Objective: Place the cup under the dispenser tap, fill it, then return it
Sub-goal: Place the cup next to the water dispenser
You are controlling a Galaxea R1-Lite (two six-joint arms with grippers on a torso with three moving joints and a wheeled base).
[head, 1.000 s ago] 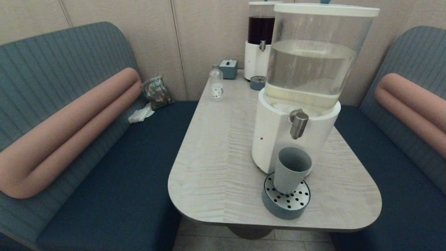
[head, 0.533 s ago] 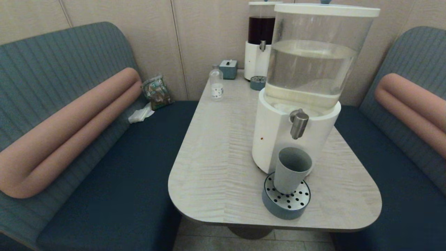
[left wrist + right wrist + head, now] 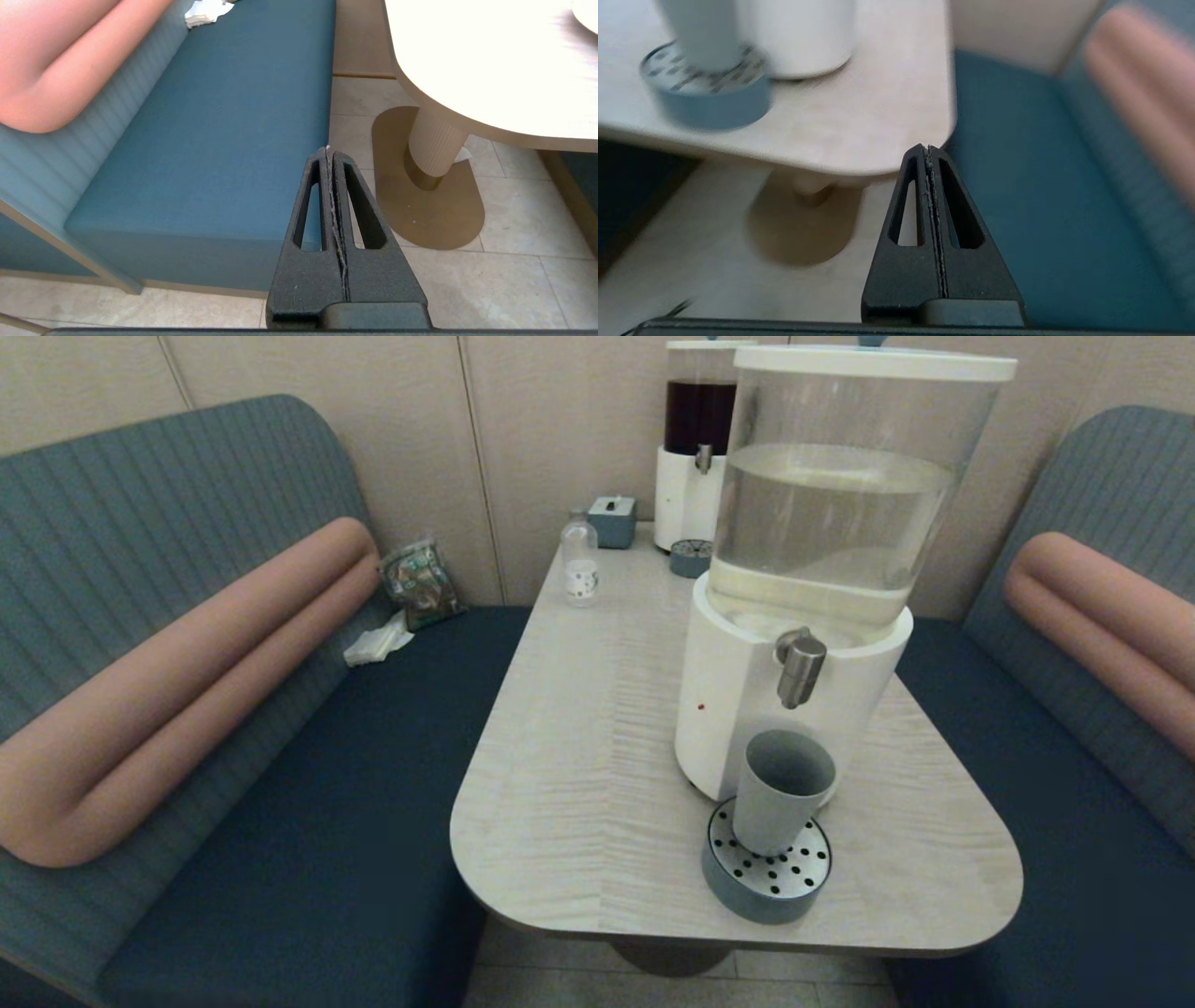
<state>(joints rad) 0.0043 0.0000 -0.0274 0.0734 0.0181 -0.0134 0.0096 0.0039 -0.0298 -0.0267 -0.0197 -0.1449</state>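
— Cup (image 3: 780, 791) location?
— Upright on the drip tray (image 3: 767, 877), under the dispenser tap (image 3: 799, 667), not touching the tap; table (image 3: 579, 728) around it. A bottle (image 3: 580, 560) stands well behind.
— Grippers?
— Left gripper (image 3: 330, 151) and right gripper (image 3: 927, 149), fingers pressed together, below table level.

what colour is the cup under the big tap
Matte grey-blue, plain; the cup shows best in the head view.
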